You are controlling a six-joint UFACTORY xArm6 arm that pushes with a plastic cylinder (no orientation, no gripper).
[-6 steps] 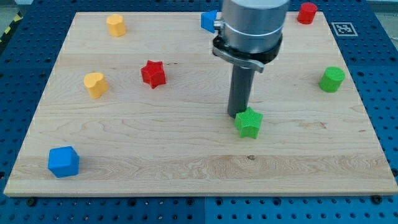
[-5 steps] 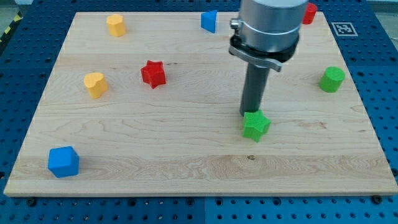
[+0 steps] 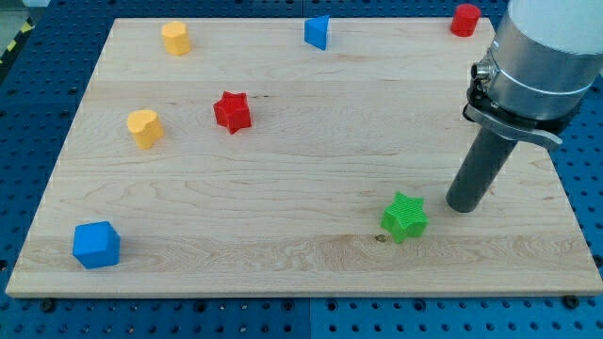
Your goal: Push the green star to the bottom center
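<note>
The light wooden board [image 3: 283, 188] lies on a blue perforated table [image 3: 584, 113]. Near the board's bottom left corner sits a blue plastic cube-like block [image 3: 96, 244]. Higher up, close to the left edge, there is a yellow plastic block with a rounded top [image 3: 144, 127], and a second yellow plastic block of hexagonal form [image 3: 175, 38] stands near the top edge, not far from the top left corner. A red plastic star [image 3: 232, 111] rests in the left half of the board, well apart from the yellow ones. At the middle of the top edge stands a small blue plastic block [image 3: 317, 31]; its shape I cannot make out for sure.

The green plastic star [image 3: 404, 217] lies in the lower part of the board, a little right of the bottom centre and near the bottom edge but not at it.

My tip [image 3: 463, 206] rests on the board just beside the green star, on its right and slightly higher, with a small gap between them. The dark rod [image 3: 479, 172] leans slightly, and its grey metal body [image 3: 542, 56] enters from the view's top right. The arm has no jaws, only this rod.

A red plastic block [image 3: 464, 19] stands near the top right corner.
</note>
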